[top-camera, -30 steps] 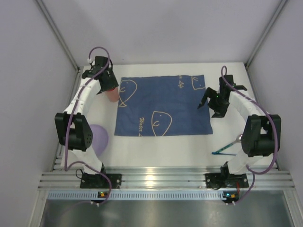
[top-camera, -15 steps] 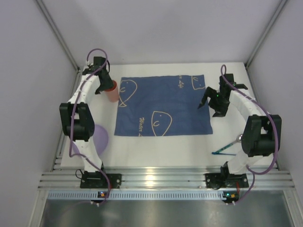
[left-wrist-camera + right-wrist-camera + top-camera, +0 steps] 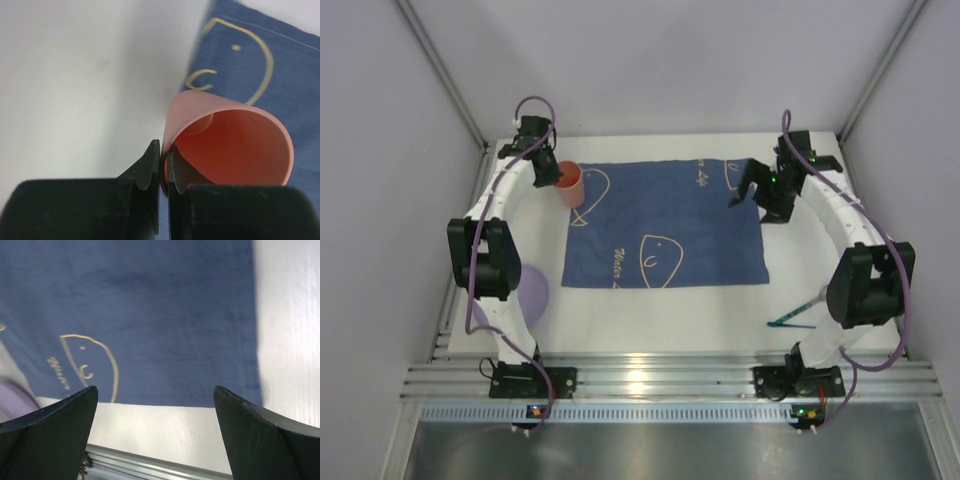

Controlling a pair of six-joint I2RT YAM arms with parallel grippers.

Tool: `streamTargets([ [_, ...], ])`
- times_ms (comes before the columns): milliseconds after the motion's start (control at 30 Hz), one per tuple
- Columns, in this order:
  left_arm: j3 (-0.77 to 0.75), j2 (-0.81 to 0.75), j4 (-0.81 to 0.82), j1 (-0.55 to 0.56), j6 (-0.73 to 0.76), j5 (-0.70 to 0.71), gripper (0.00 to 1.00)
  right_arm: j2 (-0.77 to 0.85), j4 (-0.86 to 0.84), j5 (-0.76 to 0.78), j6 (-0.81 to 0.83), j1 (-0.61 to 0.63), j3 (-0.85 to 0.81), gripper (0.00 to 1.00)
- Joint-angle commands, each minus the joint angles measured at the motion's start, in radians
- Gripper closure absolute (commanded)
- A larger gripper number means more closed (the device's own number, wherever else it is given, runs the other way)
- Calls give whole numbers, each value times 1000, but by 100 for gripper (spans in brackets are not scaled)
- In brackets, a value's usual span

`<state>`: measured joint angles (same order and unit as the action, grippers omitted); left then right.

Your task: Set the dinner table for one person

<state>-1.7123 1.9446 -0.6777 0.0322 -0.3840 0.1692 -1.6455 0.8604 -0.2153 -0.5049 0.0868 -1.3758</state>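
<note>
dinner table [image 3: 670, 315] smooth, white; left jaws pinch thin-walled salmon cup [image 3: 227, 147]; right jaws spread.

Pale grey wall panels [image 3: 660, 60] enclose the white bench [image 3: 660, 310] at the back and both sides, with aluminium posts [image 3: 445, 80] at the rear corners. A ribbed aluminium rail [image 3: 660, 378] along the near edge shows a bright glare; a brushed metal sheet [image 3: 660, 450] lies nearer still.

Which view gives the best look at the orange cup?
Left wrist: the orange cup appears close up, its rim pinched by the left gripper. Top external shows it small, at the far-left corner of the blue cloth. Right wrist does not show it.
</note>
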Motion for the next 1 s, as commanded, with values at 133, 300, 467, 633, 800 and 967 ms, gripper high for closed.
streamTargets([
  [133, -96, -125, 58, 234, 91, -14, 100, -183, 21, -222, -35, 204, -581, 0],
  [300, -95, -145, 24, 345, 96, -28, 100, -345, 54, -254, -75, 260, -779, 0],
  [467, -75, -165, 12, 448, 97, -2, 100, -414, 49, -257, -83, 307, -793, 0],
  [633, -125, -130, -23, 538, 94, 13, 100, -450, 51, -239, -77, 350, -746, 0],
  [800, -193, -99, -83, 623, 74, 47, 100, -482, 132, -112, -54, 372, -736, 43],
  [967, -263, -65, -154, 640, 42, 104, 87, -482, 206, 25, -4, 384, -727, 100],
])
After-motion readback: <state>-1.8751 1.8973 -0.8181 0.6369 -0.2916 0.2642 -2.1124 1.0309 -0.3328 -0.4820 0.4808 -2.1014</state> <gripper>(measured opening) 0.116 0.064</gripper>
